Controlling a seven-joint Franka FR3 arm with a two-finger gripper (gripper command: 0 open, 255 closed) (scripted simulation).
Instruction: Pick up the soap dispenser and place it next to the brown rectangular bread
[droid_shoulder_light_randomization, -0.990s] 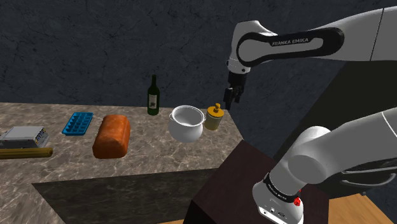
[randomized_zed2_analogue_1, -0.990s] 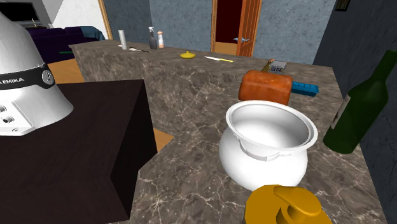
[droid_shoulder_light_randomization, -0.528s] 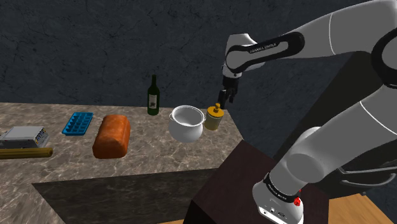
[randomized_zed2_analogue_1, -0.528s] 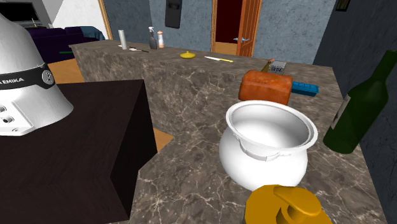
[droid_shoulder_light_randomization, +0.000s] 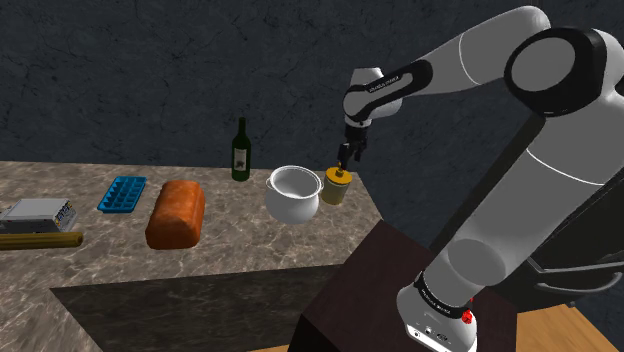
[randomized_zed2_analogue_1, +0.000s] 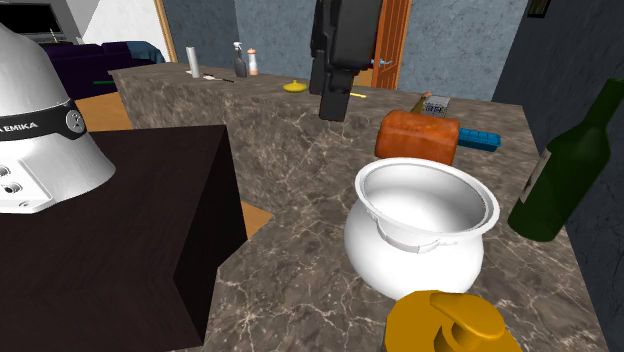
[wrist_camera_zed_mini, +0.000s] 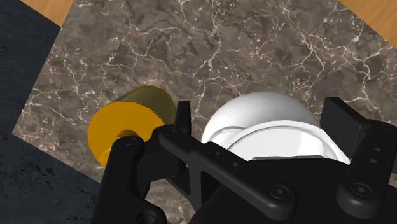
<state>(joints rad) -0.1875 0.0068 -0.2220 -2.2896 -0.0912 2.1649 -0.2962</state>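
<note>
Hovering just above the yellow soap dispenser (droid_shoulder_light_randomization: 336, 186), the gripper (droid_shoulder_light_randomization: 346, 158) gapes.

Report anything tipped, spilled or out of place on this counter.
Nothing stands out. The yellow soap dispenser, white pot, green bottle and bread loaf all stand or lie squarely on the marbled counter, with no spill. The gripper hovers open above the dispenser.

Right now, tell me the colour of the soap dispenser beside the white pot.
The soap dispenser is amber yellow, shown best in the wrist view.
</note>
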